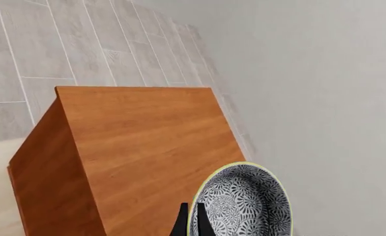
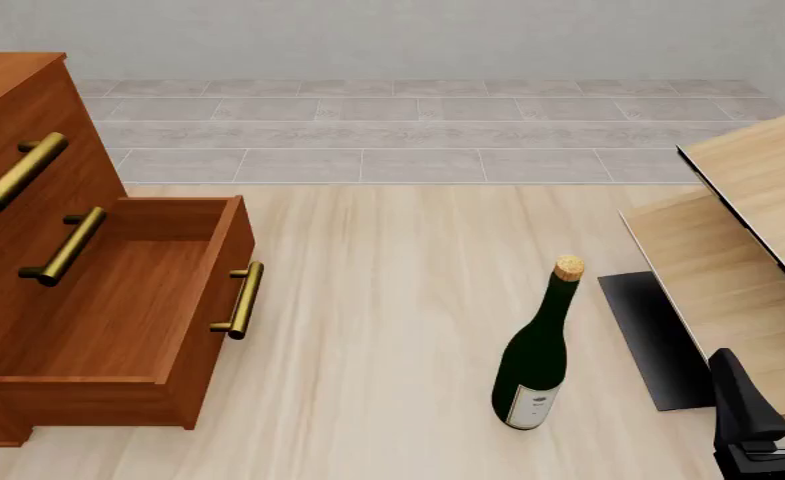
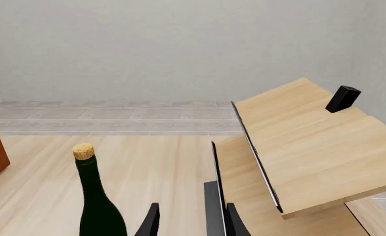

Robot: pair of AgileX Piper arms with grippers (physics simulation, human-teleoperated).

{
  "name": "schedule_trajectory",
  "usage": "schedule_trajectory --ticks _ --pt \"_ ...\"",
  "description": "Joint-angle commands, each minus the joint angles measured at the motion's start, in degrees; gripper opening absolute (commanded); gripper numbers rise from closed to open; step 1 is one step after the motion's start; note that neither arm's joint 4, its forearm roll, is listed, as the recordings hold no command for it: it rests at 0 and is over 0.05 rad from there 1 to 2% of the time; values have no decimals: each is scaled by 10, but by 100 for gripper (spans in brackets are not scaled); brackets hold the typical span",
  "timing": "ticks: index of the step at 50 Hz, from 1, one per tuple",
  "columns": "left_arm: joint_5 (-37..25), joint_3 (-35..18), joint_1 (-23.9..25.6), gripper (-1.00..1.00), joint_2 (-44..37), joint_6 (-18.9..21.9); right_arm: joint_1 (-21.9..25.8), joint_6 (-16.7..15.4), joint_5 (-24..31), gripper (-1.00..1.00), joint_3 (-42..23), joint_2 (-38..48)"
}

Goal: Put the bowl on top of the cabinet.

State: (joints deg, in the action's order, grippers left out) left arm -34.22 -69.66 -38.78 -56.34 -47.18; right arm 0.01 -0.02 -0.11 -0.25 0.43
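One rim section of the bowl [image 1: 245,204] is pinched between the nearly closed fingers of the left tool [image 1: 191,223] above the cabinet [image 1: 147,147] top; it is judged rigid, light, glazed-slippery and chip-prone, so the rim grip is retained.

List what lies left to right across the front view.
Cabinet with its open drawer → wine bottle → pale boards, with the right end effector at the lower right corner.
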Motion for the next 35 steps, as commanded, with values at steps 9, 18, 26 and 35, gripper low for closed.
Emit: schedule_trajectory --ticks 9,18,26,35 --pt "17 10 -6 -100 -23 17 0 0 0 100 0 0" --pt "23 11 -6 -100 -32 21 0 0 0 100 0 0" --pt "29 12 -5 -100 -40 27 0 0 0 100 0 0" --pt "33 22 -2 -100 -44 31 0 0 0 100 0 0"
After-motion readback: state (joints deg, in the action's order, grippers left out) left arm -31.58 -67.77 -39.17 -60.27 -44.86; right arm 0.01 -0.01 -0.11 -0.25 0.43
